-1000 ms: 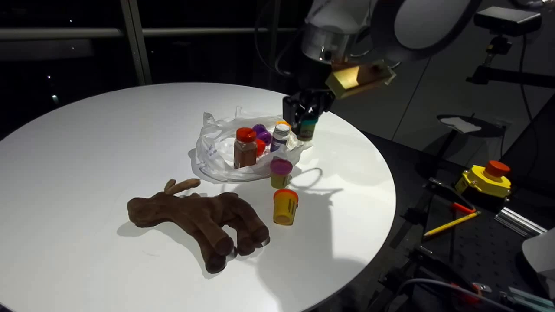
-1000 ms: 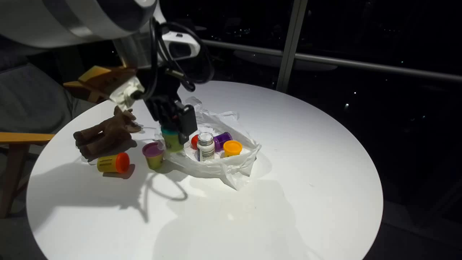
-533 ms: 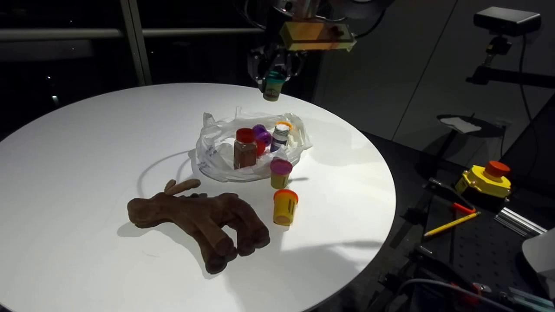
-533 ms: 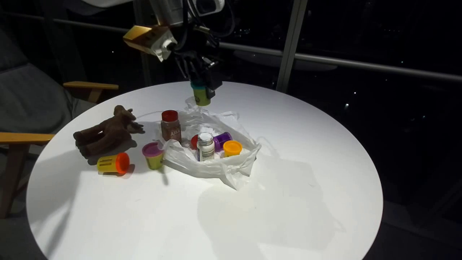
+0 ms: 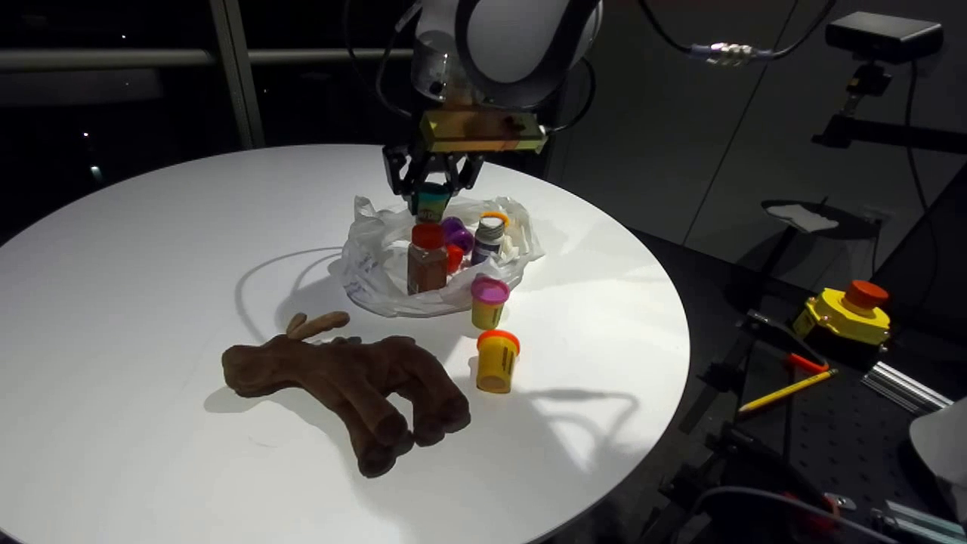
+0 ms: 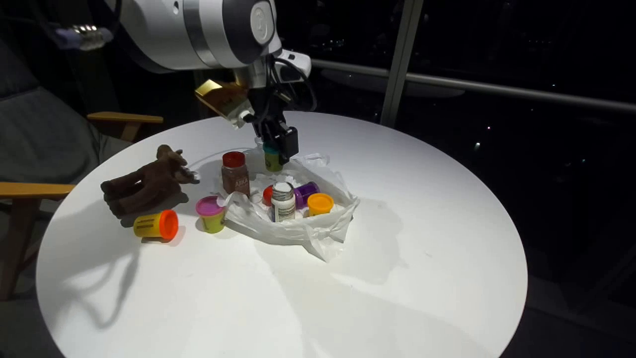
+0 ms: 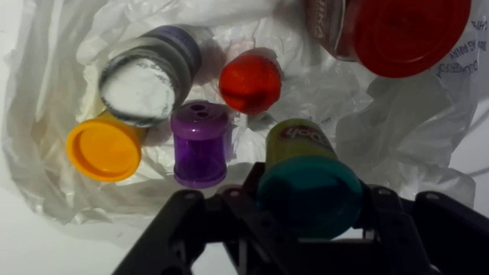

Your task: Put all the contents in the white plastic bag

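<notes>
In an exterior view, the fingers (image 5: 413, 199) pinch a teal-lidded Play-Doh tub (image 5: 431, 204) over the open white plastic bag (image 5: 384, 297), beyond a red-capped spice jar (image 5: 427, 262) that stands inside. Outside, on the table (image 5: 136, 317), a brown plush animal (image 5: 344, 370) and a red-orange-lidded tub (image 5: 496, 363) lie on their sides, while a pink-lidded tub (image 5: 489, 304) stands just beside the bag.

In an exterior view, a white-topped bottle (image 6: 283, 202) and a yellow-orange-lidded tub (image 6: 320, 204) show inside the bag; whether the held tub's base meets the plastic is hard to tell.

In the wrist view, the fingers grip it near the lid, close to a purple two-hole container (image 7: 200, 149) and a red rounded object (image 7: 250, 84), with bare plastic beside it. The step in hand looks like placing this tub; the next move likely calls for lowering it and parting the fingers without snagging the bag, leaving both outside tubs and the brown plush animal to follow
</notes>
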Controlling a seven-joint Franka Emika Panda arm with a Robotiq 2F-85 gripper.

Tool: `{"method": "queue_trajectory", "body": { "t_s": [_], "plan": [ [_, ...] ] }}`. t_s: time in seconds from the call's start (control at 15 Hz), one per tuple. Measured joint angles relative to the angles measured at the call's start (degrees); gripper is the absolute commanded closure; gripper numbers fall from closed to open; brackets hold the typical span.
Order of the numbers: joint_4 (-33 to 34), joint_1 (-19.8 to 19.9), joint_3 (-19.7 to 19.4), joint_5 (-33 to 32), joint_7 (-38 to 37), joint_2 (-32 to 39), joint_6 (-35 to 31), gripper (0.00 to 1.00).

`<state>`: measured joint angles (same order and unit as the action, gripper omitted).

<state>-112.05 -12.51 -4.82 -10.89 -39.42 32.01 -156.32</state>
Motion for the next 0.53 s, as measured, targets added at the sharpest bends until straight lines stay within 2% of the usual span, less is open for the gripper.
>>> {"method": "queue_trajectory", "body": {
  "t_s": [0.27,0.33,0.4,0.47,0.53],
  "plan": [
    [5.44,-0.36,0.31,2.85,1.35,6.12,-0.18,0.77],
    [6.38,-0.39,0.41,3.61,1.97,7.19,-0.18,0.72],
    [7.2,-0.4,0.49,4.31,2.51,8.2,-0.18,0.36],
    [7.92,-0.43,0.53,5.07,3.04,9.16,-0.18,0.34],
    [8.58,-0.44,0.53,5.73,3.44,10.03,-0.18,0.28]
  ]
}}
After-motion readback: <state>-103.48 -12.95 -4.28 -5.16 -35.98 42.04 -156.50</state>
